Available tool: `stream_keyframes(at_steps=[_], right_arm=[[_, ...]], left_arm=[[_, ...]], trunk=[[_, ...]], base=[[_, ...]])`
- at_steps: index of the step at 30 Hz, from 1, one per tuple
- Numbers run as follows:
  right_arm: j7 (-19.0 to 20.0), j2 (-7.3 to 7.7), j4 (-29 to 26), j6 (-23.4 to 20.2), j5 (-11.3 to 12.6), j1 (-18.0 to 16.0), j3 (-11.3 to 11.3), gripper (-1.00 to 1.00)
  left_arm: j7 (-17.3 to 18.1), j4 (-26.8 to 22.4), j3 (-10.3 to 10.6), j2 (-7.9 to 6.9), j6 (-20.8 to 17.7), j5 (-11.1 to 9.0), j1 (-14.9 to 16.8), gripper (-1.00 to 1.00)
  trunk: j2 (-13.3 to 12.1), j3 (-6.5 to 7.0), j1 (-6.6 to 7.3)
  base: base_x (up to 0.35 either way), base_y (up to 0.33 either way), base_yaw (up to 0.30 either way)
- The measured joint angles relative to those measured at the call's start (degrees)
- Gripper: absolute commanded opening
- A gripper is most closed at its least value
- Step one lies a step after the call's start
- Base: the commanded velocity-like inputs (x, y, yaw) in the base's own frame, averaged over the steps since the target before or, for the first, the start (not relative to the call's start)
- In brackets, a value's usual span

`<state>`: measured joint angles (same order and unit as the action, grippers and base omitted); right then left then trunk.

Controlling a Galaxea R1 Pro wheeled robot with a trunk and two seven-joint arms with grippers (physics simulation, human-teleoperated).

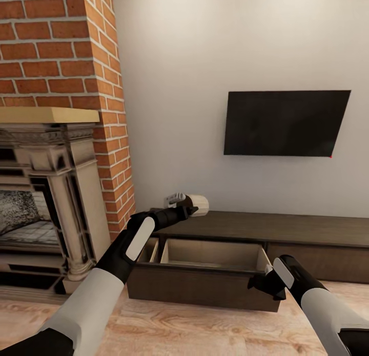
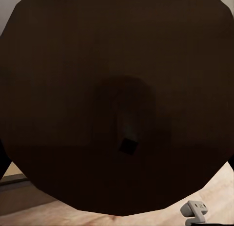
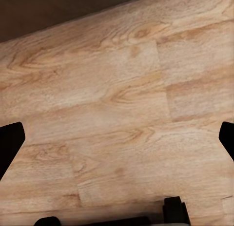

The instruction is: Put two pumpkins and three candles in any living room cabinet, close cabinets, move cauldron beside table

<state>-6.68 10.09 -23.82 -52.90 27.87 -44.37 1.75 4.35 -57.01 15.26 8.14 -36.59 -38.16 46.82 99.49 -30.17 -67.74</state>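
Observation:
A tan candle (image 1: 200, 204) hangs on its side just above the left end of the long, dark brown cabinet (image 1: 307, 228), with my left gripper (image 1: 183, 204) shut on it. In the left wrist view the candle's dark round end (image 2: 117, 89) sits close to the lens, with a small wick (image 2: 128, 146) in its middle. Below it, a drawer (image 1: 205, 287) of the cabinet stands pulled out, its pale inside bare. My right gripper (image 1: 258, 283) hovers low at the drawer's front right corner. In the right wrist view its dark fingertips (image 3: 9, 144) are spread wide over bare floor. No pumpkin or cauldron is in view.
A brick chimney with a stone fireplace (image 1: 56, 192) stands at the left, close to the drawer's left end. A black TV (image 1: 286, 123) hangs on the wall above the cabinet. Light wood floor (image 3: 122, 114) runs in front of the cabinet.

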Motion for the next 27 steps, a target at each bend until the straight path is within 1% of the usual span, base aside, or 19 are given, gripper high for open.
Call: stream_keyframes(at_steps=[5,10,27], right_arm=[[0.00,-0.01,0.00,0.00,0.00,0.00,0.00,1.00],[0.06,-0.01,0.00,0.15,0.04,0.00,0.06,1.00],[0.62,-0.08,0.29,2.14,0.17,0.09,0.29,1.00]], left_arm=[[0.02,-0.01,0.00,-0.03,0.00,0.01,-0.01,-1.00],[0.04,-0.01,0.01,-0.03,0.00,-0.06,-0.01,-1.00],[-0.04,0.00,0.14,0.02,-0.07,0.00,-0.02,-1.00]], trunk=[[-2.01,0.43,1.10],[-2.02,0.18,1.11],[-2.02,0.14,1.11]], base=[[0.000,0.000,0.000],[0.000,0.000,0.000],[0.000,0.000,0.000]])
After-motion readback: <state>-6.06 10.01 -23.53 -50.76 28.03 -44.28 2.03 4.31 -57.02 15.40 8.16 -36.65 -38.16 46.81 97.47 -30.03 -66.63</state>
